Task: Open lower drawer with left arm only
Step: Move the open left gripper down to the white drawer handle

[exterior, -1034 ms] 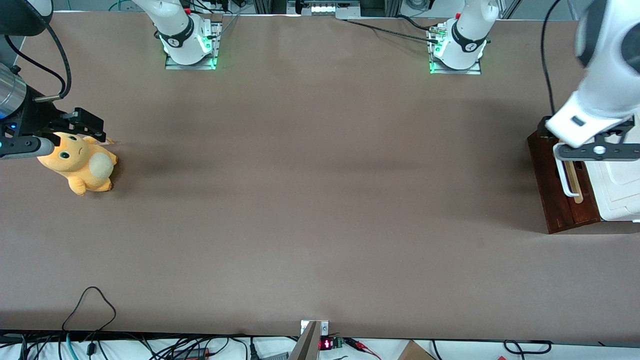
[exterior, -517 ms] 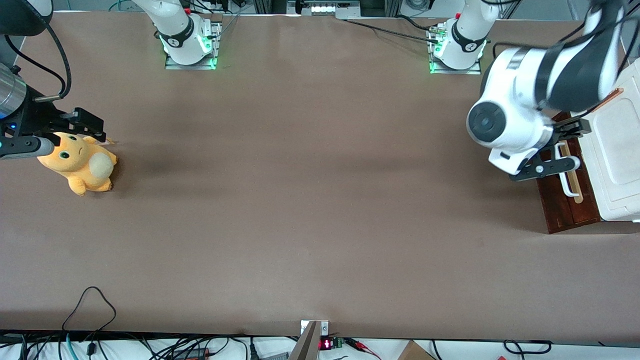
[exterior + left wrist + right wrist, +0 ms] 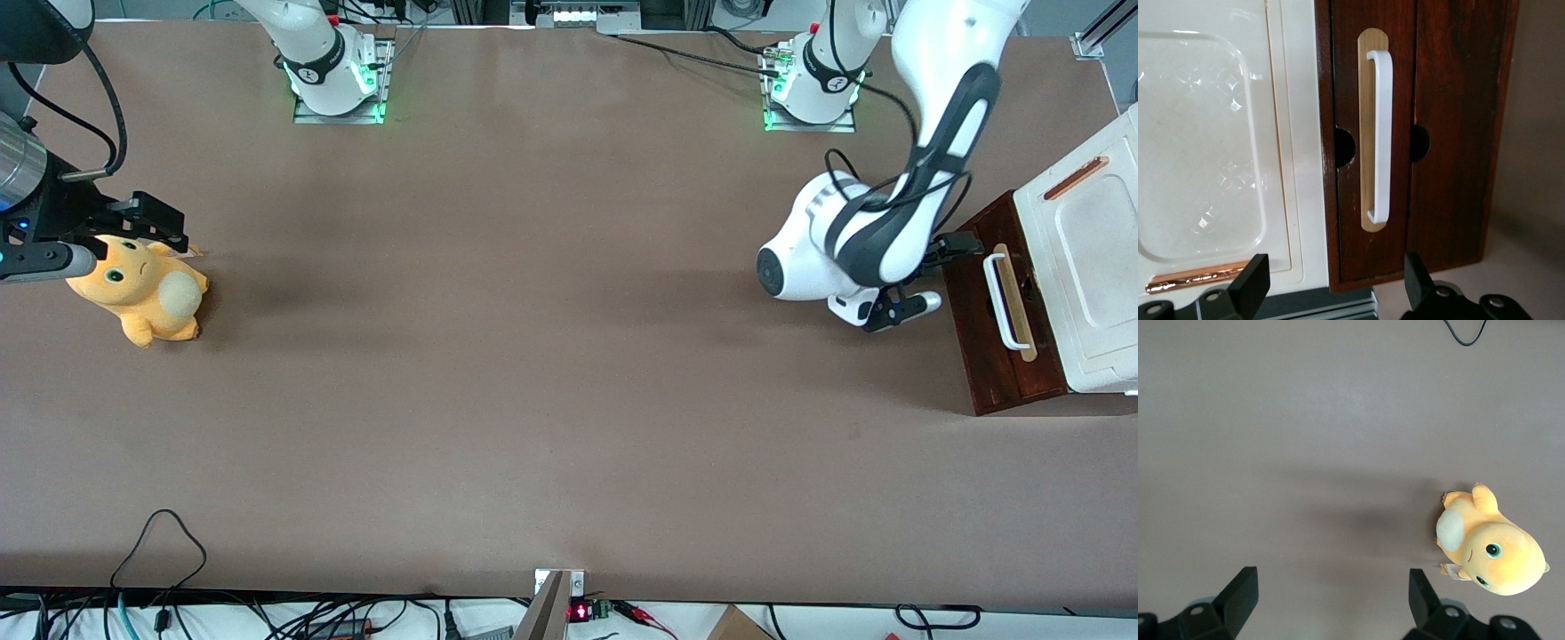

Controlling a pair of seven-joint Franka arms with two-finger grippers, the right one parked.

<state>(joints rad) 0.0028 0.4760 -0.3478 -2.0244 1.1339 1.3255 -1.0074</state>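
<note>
The lower drawer (image 3: 971, 302) is shut, a dark reddish-brown wooden front (image 3: 1343, 73) below the one with a white bar handle (image 3: 1003, 302) on a pale wood strip. It belongs to a cabinet with a white top (image 3: 1093, 258) at the working arm's end of the table. My left arm (image 3: 853, 249) is bent low over the table in front of the drawer. Its gripper (image 3: 944, 272) is open and faces the front, a short way off it. In the left wrist view the gripper (image 3: 1335, 283) has nothing between its black fingers (image 3: 1251, 287), and the handle (image 3: 1381, 133) lies ahead of them, untouched.
An orange plush toy (image 3: 142, 289) lies on the brown table toward the parked arm's end, also in the right wrist view (image 3: 1485, 543). The white cabinet top (image 3: 1205, 133) carries an orange-brown slot (image 3: 1074, 178). Two arm bases (image 3: 813, 84) stand along the table edge farthest from the front camera.
My left arm has swung from over the cabinet down and away from it. The gripper now sits lower, in front of the drawer, still open and empty.
</note>
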